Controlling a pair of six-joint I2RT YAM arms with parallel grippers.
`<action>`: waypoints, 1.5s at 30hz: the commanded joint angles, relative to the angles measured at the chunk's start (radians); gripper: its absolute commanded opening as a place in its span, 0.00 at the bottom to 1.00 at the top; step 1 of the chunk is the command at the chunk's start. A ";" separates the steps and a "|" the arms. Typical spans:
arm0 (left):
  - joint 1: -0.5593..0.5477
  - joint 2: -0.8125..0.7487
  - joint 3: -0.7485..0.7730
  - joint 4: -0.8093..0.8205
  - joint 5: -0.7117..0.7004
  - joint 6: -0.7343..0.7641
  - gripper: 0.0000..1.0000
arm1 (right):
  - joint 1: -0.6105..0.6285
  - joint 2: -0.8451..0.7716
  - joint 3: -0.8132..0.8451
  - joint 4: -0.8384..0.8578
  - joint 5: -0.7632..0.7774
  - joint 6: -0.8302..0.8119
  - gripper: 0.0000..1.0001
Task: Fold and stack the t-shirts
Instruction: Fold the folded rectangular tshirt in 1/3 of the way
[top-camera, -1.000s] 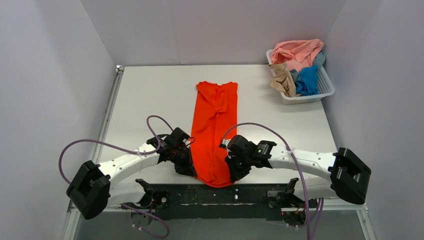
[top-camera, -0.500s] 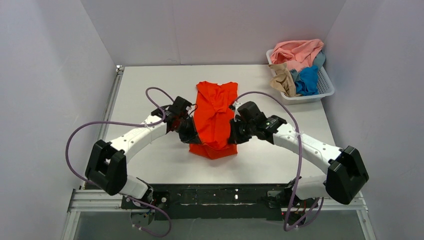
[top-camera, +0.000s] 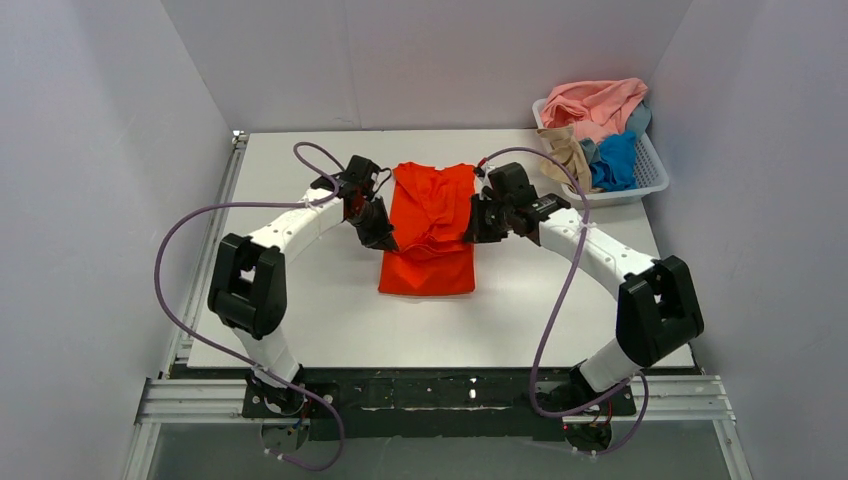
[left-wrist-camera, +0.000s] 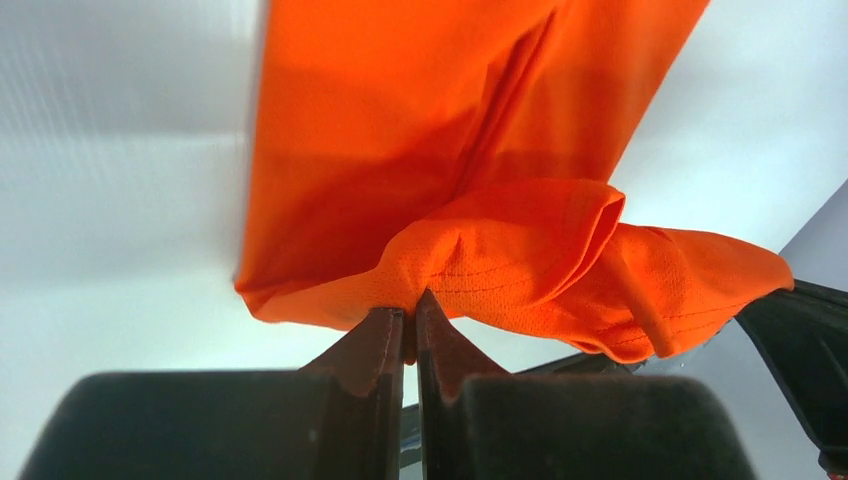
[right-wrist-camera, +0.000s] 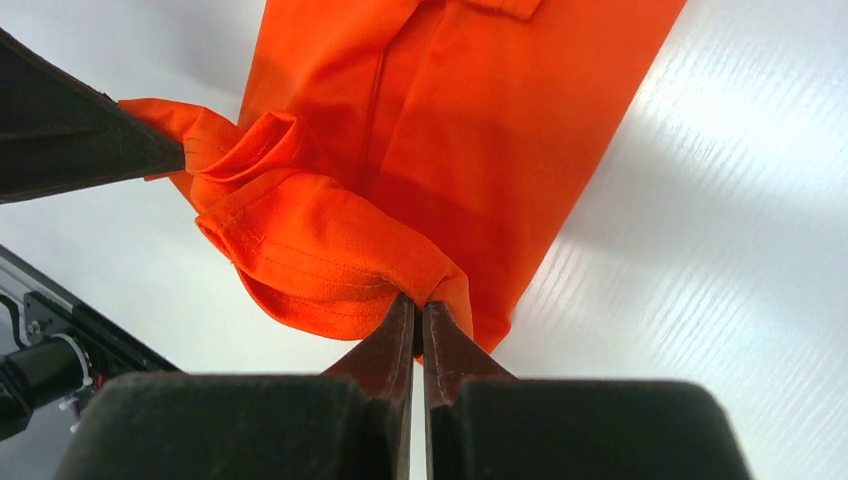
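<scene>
Top external view: the orange shirt (top-camera: 428, 240) lies on the table (top-camera: 300, 300), left of the basket (top-camera: 640, 180) and a little nearer the arm bases than it. It is a short, compact rectangle, and its edge farthest from the basket's row is a smooth doubled fold. An upper layer of cloth sags in wrinkles across the shirt's middle, lifted at both sides. The left gripper (top-camera: 384, 238) is at the shirt edge facing away from the basket. The right gripper (top-camera: 472, 232) is at the edge facing the basket, a short way from the basket itself. The basket holds a heap of the other shirts: the pink shirt (top-camera: 595, 103) on top at the back, the tan shirt (top-camera: 568, 160) draped over the wall nearest the orange one, and the blue shirt (top-camera: 615, 160) beside it.

Left wrist view: the left gripper (left-wrist-camera: 410, 305) has its jaws pressed almost together, with only a thin slit between the tips. A stitched hem of the orange shirt (left-wrist-camera: 400, 150) is pinched there. The cloth bunches into a loose roll running off toward the basket side, above the flat layer on the table.

Right wrist view: the right gripper (right-wrist-camera: 416, 305) is closed just as tightly on a rounded fold of hemmed cloth. The flat part of the orange shirt (right-wrist-camera: 480, 120) lies beyond it. The raised hem stretches away from the basket side to a dark fingertip at the frame edge.
</scene>
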 joint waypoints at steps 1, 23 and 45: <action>0.024 0.065 0.095 -0.125 -0.003 0.053 0.00 | -0.034 0.065 0.075 0.047 -0.041 -0.023 0.01; 0.069 0.236 0.283 -0.158 -0.097 0.056 0.73 | -0.154 0.358 0.325 -0.010 -0.056 -0.072 0.64; 0.069 -0.371 -0.332 -0.236 -0.198 0.022 0.98 | 0.053 0.441 0.364 0.173 -0.370 0.001 0.86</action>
